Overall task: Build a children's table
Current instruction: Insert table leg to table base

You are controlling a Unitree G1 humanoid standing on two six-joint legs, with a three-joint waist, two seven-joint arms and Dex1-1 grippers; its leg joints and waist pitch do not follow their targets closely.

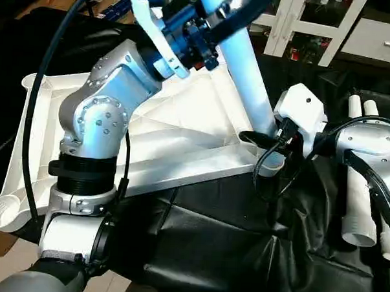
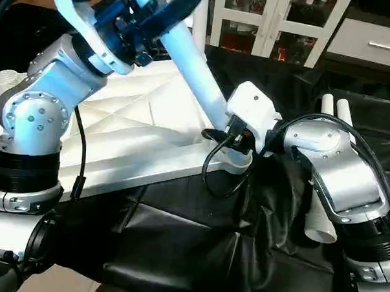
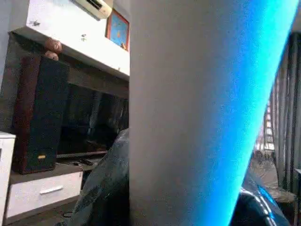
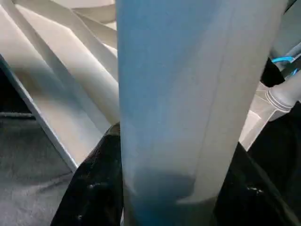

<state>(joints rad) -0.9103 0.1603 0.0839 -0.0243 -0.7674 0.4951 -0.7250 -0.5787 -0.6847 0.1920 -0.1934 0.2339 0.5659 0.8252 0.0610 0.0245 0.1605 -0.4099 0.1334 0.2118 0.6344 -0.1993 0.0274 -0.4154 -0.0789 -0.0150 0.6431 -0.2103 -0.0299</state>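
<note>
The children's table lies upside down as a white ribbed tabletop (image 1: pixel 182 139) on the black-draped work table. A white tube leg (image 1: pixel 250 77) rises tilted from the tabletop's near right corner socket (image 1: pixel 272 163). My left gripper (image 1: pixel 206 30) is shut on the leg high up, and the tube runs close before the left wrist camera (image 3: pixel 188 117). My right gripper (image 1: pixel 266 139) is shut on the leg's lower end just above the socket. Its black fingers (image 4: pixel 94 188) press both sides of the tube (image 4: pixel 178 94).
Two spare white legs (image 1: pixel 361 192) lie on the black cloth (image 1: pixel 229 251) at the right, behind my right forearm. An open corner socket (image 1: pixel 1 212) overhangs the table's front left edge. White cabinets (image 1: pixel 316 28) stand behind the table.
</note>
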